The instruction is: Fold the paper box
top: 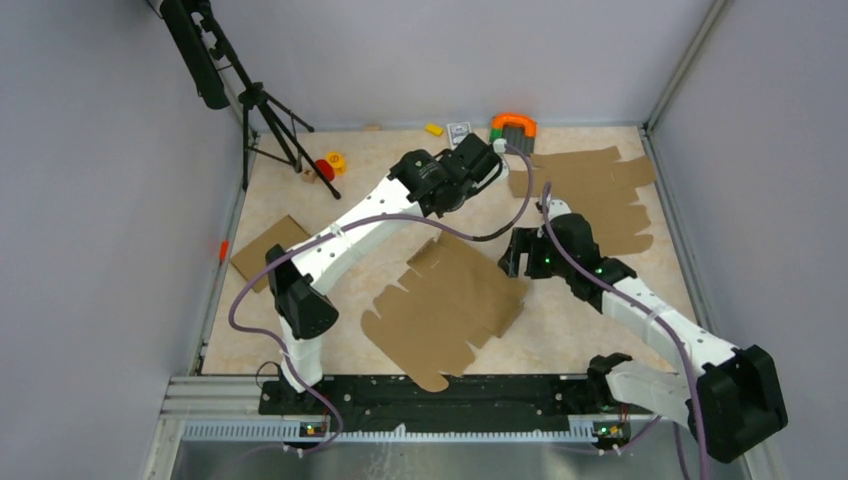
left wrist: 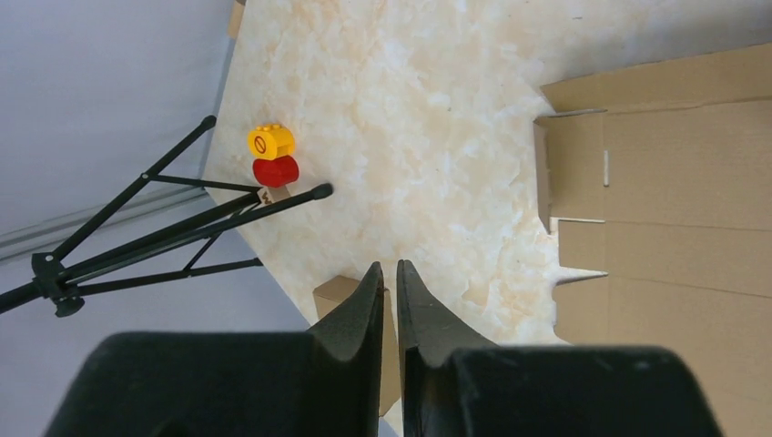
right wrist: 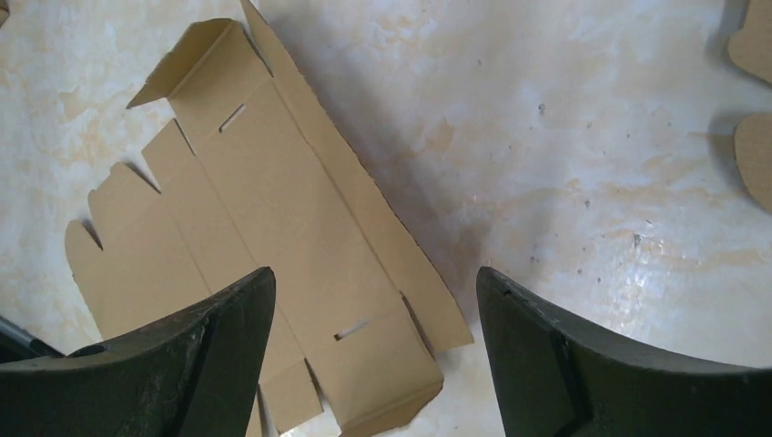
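Observation:
The paper box (top: pixel 445 305) lies flat as a brown die-cut sheet in the middle of the table, its near corner reaching the arm rail. It fills the left of the right wrist view (right wrist: pixel 273 209), where one corner flap stands raised. It also shows at the right of the left wrist view (left wrist: pixel 674 209). My right gripper (top: pixel 515 252) is open and empty, hovering over the sheet's far right edge (right wrist: pixel 375 273). My left gripper (top: pixel 478 160) is shut on nothing and is held above the back of the table (left wrist: pixel 389 269), away from the sheet.
A pile of similar brown sheets (top: pixel 590 190) lies at the back right. A small cardboard piece (top: pixel 268 250) sits at the left edge. A black tripod (top: pixel 270 120), red and yellow toys (top: pixel 330 163) and an orange and green object (top: pixel 513 125) stand along the back.

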